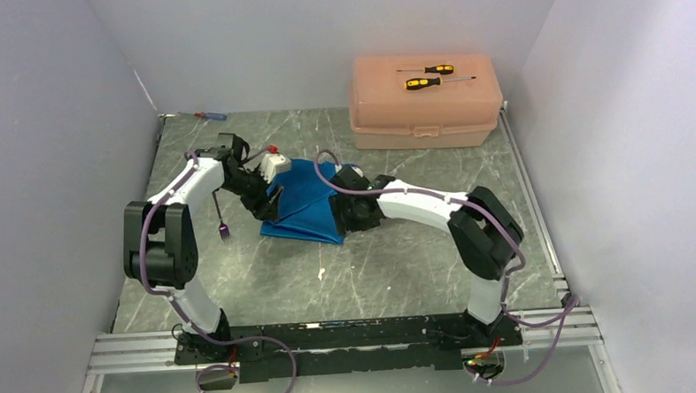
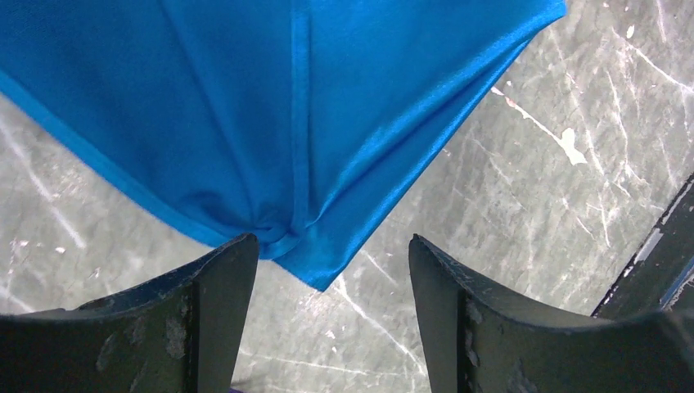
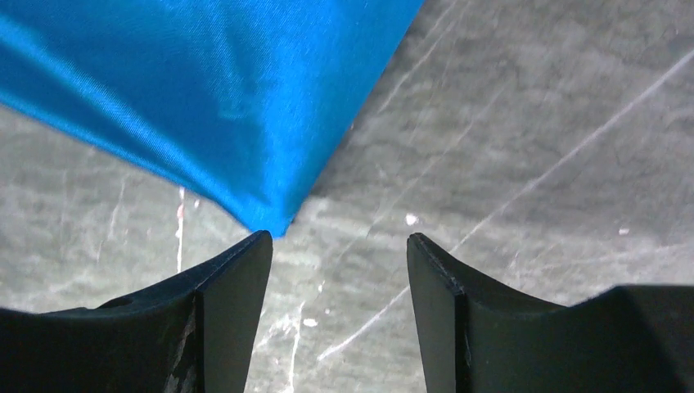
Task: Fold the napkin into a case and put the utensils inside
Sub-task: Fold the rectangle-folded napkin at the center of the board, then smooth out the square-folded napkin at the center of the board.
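Note:
The bright blue napkin [image 1: 305, 203] lies folded on the marble table between my two arms. My left gripper [image 1: 274, 204] stands at its left near corner. In the left wrist view the left gripper [image 2: 331, 246] is open, and the napkin [image 2: 270, 123] has its pointed corner reaching just between the fingertips, gripped by neither. My right gripper [image 1: 344, 221] is at the napkin's right near corner. In the right wrist view the right gripper [image 3: 337, 241] is open, and the napkin [image 3: 205, 90] ends in a tip just beyond the left finger. A small dark purple fork [image 1: 222, 221] lies left of the napkin.
A large peach plastic box [image 1: 425, 113] stands at the back right, with two yellow-and-black screwdrivers [image 1: 428, 77] on its lid. A small blue-and-red screwdriver [image 1: 208, 116] lies at the back left. Grey walls close in both sides and the back.

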`<control>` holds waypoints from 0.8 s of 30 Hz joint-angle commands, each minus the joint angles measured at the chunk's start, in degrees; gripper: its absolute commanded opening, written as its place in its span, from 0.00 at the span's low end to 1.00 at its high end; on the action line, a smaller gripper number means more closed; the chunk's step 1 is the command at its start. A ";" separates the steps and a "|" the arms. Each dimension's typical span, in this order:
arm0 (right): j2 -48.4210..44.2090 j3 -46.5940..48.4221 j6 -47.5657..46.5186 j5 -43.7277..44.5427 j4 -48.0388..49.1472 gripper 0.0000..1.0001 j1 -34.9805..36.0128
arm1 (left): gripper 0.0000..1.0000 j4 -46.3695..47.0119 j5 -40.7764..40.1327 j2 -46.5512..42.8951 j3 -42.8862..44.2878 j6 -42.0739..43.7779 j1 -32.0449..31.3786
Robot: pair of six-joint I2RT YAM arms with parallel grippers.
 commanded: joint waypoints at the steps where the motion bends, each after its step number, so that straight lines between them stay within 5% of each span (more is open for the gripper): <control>1: -9.06 -4.85 3.78 3.38 8.53 0.65 0.35 | 0.73 2.22 -0.30 -0.99 -0.58 -1.02 -1.55; 6: -12.14 -9.13 3.50 2.97 13.33 0.65 1.90 | 0.72 4.38 -3.28 2.15 0.28 -1.52 -1.93; 14: -9.57 -10.57 -6.88 14.85 20.05 0.60 11.91 | 0.70 6.58 -6.74 4.87 -0.64 -3.17 -1.93; 24: -3.64 -8.15 -15.38 15.66 26.75 0.45 12.99 | 0.52 5.30 -5.56 6.26 0.64 -4.70 -1.84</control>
